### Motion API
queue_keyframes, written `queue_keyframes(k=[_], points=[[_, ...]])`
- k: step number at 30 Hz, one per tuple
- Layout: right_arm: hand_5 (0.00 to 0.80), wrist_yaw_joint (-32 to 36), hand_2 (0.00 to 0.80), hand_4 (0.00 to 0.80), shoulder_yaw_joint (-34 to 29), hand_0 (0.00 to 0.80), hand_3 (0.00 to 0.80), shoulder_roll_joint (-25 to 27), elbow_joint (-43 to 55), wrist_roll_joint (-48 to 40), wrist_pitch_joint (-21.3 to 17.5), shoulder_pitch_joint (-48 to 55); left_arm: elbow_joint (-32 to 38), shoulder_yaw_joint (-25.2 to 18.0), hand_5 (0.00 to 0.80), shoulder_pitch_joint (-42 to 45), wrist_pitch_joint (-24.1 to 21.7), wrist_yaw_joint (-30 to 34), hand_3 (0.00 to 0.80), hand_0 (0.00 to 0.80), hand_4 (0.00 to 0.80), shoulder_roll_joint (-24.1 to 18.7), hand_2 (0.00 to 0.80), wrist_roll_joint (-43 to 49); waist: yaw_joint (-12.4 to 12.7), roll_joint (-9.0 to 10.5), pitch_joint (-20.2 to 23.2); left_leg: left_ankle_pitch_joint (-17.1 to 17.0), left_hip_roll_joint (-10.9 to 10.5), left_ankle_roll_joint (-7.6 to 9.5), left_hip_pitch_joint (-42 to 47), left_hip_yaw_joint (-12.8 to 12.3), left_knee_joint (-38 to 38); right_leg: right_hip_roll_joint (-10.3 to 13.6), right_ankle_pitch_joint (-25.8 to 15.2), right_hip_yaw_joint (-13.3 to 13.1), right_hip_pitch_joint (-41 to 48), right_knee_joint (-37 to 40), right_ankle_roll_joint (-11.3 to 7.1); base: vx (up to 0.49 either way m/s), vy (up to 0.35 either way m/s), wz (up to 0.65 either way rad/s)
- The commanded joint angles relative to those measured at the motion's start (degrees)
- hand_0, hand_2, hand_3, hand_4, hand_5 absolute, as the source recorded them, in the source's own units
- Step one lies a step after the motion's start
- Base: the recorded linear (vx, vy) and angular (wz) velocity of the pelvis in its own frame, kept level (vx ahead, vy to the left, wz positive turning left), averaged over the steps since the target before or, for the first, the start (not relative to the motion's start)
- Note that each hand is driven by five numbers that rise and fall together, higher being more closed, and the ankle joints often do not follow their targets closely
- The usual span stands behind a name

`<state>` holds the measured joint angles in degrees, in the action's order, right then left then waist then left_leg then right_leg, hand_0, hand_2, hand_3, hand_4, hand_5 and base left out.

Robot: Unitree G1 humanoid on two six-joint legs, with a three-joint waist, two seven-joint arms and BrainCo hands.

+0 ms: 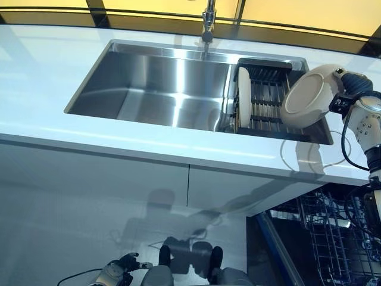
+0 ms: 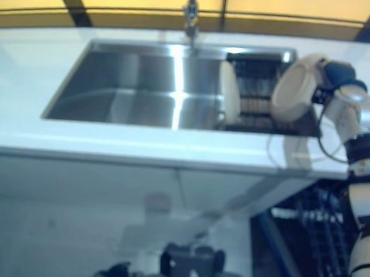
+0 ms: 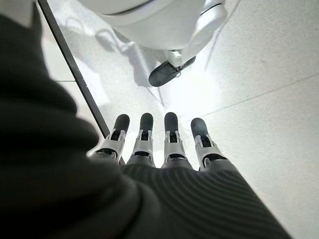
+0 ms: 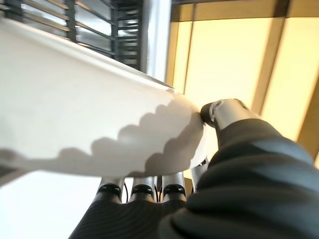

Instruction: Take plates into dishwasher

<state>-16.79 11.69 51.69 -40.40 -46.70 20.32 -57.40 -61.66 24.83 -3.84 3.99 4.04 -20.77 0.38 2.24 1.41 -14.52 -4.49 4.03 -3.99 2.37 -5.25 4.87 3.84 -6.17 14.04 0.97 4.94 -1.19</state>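
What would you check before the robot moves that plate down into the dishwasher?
1. Plate held: ok. The right hand pinches its rim, thumb on one face, fingers behind the other.
2. Plate lifted out of the drying rack: ok, it hangs above the rack's right end.
3. Other plate safe: ok, it stands upright at the rack's left end, apart from the held one.
4. Dishwasher open: ok, its wire basket shows below the counter at the right.
5. Free slot in the basket: cannot tell.
6. Left hand out of the way: ok, down low by the floor, fingers straight, holding nothing.
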Motion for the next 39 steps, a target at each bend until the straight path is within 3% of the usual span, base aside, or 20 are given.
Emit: queue_keyframes(k=[1, 9, 20, 25, 33, 35, 39], points=[[0.8, -0.9, 0.8, 0.8, 1.1, 0.8, 0.8, 3.8, 5.6, -0.5, -6.2, -3.0, -2.1, 4.0, 0.0, -1.3, -0.6, -0.1, 0.0, 0.0, 0.0, 0.1, 0.0, -0.2, -0.1, 2.09, 3.7, 1.2, 0.3, -0.78, -0.1, -1.8, 0.1, 1.0, 5.7, -1.1, 2.8, -3.8, -2.55, 0.005, 0.082, -0.19], [0.8, -0.2, 0.8, 0.8, -1.3, 0.8, 0.8, 6.0, 10.2, -1.5, -8.6, -0.6, -2.4, 3.1, 0.0, -0.5, -0.3, 0.4, 0.0, 0.0, 0.0, -0.6, 0.0, 0.3, -1.2, 2.88, 5.4, 3.0, -1.0, 0.52, 1.6, -3.2, 0.1, 2.0, 4.5, -3.0, 3.4, -2.9, -3.91, 0.013, 0.108, -0.09], [0.8, -1.5, 0.8, 0.8, -8.2, 0.8, 0.8, 10.6, 19.4, -1.9, -10.2, 6.7, -2.7, 0.6, 0.0, 0.1, 0.1, 1.1, 0.0, 0.0, 0.0, -2.5, 0.0, 0.8, -4.2, 4.05, 6.5, 4.8, -2.4, 3.22, 3.1, -6.2, 0.0, 4.3, 1.9, -6.9, 1.4, -4.4, -7.38, -0.008, 0.124, -0.22], [0.8, -1.0, 0.8, 0.8, -13.2, 0.8, 0.8, 12.6, 22.9, -1.8, -11.1, 12.8, -2.1, -0.3, 0.0, -0.4, 1.5, 1.1, 0.0, 0.0, 0.0, -3.6, 0.0, 2.1, -6.1, 4.43, 5.9, 4.9, -2.9, 4.3, 2.8, -7.6, 0.1, 5.5, -1.0, -8.4, -1.7, -6.9, -9.4, -0.042, 0.097, -0.38], [0.8, -2.4, 0.8, 0.8, -21.7, 0.8, 0.8, 12.0, 28.8, -1.5, -13.7, 23.4, -3.1, -1.8, 0.0, -2.7, 3.1, 1.5, 0.0, 0.0, 0.0, -4.9, 0.0, 3.8, -10.1, 4.47, 4.0, 5.8, -3.2, 4.6, 2.4, -11.0, 0.1, 6.4, -5.2, -10.2, -6.0, -5.8, -10.3, -0.071, 0.042, -0.45], [0.8, -2.4, 0.8, 0.8, -23.4, 0.8, 0.8, 12.1, 29.3, -1.2, -13.8, 25.7, -3.3, -1.6, 0.0, -3.2, 2.9, 1.7, 0.0, 0.0, 0.0, -5.2, 0.0, 3.5, -10.7, 4.55, 3.8, 5.9, -2.9, 4.49, 2.4, -12.3, 0.1, 6.7, -6.1, -9.6, -6.8, -5.1, -10.53, -0.043, -0.022, -0.62], [0.8, -0.9, 0.8, 0.8, -26.0, 0.8, 0.8, 11.3, 29.7, 1.2, -14.8, 29.5, -3.1, -2.3, 0.0, -3.2, 2.1, 0.9, 0.0, 0.0, 0.0, -5.0, 0.0, 1.6, -10.8, 4.64, 2.8, 6.2, -1.6, 4.0, 3.3, -17.5, 0.1, 8.6, -7.6, -3.4, -7.3, -4.9, -11.42, -0.09, -0.035, -0.58]])
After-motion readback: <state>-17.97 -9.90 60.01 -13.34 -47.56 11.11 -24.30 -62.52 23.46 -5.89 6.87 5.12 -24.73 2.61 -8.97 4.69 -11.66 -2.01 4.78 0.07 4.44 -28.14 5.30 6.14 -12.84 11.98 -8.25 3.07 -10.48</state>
